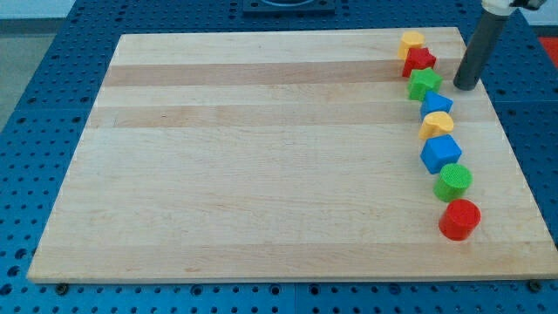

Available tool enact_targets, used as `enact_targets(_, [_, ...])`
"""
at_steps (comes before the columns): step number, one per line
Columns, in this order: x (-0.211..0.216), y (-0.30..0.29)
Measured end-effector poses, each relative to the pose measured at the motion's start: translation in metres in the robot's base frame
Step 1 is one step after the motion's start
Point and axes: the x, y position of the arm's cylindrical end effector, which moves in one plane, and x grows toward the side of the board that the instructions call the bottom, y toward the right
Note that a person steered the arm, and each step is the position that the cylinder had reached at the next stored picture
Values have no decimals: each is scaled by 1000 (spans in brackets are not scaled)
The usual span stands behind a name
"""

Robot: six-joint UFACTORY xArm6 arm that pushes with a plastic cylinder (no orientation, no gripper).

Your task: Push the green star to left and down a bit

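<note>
Near the pale wooden board's [261, 157] top-right corner, my bare, jawless tip [465, 87] stands just right of the green star-shaped block [425, 84], whose touching red star block [419, 61] might get dragged along.

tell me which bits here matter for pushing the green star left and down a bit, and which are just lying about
In the job:
green star
my tip, just to the star's right, apart from it

Lying about:
yellow block
red star
blue block
yellow heart
blue cube
green cylinder
red cylinder
</note>
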Motion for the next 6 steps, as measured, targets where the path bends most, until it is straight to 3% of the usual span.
enact_targets(5, [18, -166])
enact_targets(6, [18, -166])
